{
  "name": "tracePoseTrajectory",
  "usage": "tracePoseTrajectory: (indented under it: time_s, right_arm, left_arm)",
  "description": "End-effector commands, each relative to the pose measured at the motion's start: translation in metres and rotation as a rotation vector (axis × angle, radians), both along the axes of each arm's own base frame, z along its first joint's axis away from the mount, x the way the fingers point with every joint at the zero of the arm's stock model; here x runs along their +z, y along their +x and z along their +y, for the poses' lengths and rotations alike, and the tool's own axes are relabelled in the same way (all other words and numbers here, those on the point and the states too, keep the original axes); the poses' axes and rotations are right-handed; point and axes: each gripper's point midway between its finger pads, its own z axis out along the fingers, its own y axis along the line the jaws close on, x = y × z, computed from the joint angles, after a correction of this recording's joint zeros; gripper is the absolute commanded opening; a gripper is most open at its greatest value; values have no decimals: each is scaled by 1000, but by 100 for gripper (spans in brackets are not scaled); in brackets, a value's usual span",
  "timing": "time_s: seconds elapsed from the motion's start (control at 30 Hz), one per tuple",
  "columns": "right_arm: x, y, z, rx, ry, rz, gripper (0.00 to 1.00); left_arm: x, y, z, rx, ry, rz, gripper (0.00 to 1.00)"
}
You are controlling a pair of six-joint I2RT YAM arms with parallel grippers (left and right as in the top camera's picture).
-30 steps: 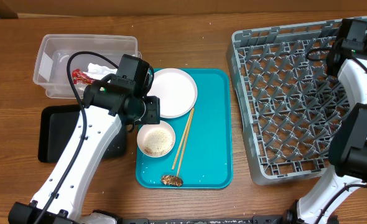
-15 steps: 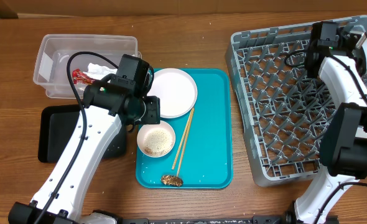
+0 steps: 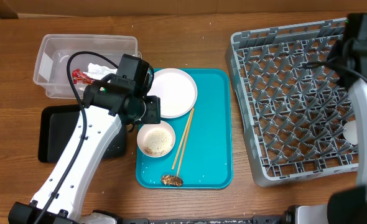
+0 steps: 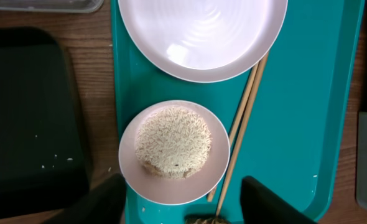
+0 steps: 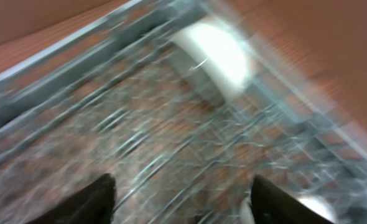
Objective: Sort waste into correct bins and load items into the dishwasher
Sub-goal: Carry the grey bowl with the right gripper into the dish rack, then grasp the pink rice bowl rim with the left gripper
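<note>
My left gripper [image 4: 183, 208] hangs open over the teal tray [image 3: 211, 168], its fingers either side of the near rim of a small bowl of rice [image 4: 174, 149]. Beyond the bowl lies an empty white plate [image 4: 202, 31]. Wooden chopsticks [image 4: 242, 124] run beside both, ending at a brown food scrap [image 3: 171, 180]. My right gripper [image 5: 183, 199] is open and empty above the grey dishwasher rack [image 3: 283, 93]. That view is blurred, with a white dish [image 5: 214, 53] in the rack's corner. The right arm [image 3: 362, 37] covers the rack's far right.
A clear bin [image 3: 87, 46] at the back left holds a red wrapper [image 3: 81, 76] and white tissue. A black tray [image 3: 56, 134] sits in front of it, partly under my left arm. A white rounded item [image 3: 351, 132] shows at the rack's right side.
The right arm has swung about over the rack's far right corner and now reaches in from the right edge. The left arm and the tray's items have not moved.
</note>
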Motion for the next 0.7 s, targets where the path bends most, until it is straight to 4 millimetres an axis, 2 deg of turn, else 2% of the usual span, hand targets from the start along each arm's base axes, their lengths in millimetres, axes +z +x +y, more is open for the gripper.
tracePoseTrajectory:
  time_s: [0.0,0.03,0.1,0.17,0.27,0.47,0.67]
  right_arm:
    - [-15,3,93,306,445,7,66]
    - [-20,-5,109,348,510,44,67]
    - [-29,-17,127,394,562,105,67]
    - [-39,-32,145,461,555,188,70]
    - [-45,-45,166,522,554,251,71]
    - [-62,-59,186,562,549,328,69]
    - [-102,-84,190,546,574,443,63]
  left_arm:
    - [11,3,0,9,-14,-37,68]
    - [11,3,0,10,-13,-36,69]
    - [11,3,0,9,-13,-36,70]
    - [11,3,0,10,-13,-35,70]
    - [11,3,0,10,-14,-35,69]
    - [10,0,-4,-3,-19,-25,64]
    - [4,-12,-25,-78,-14,-9,64]
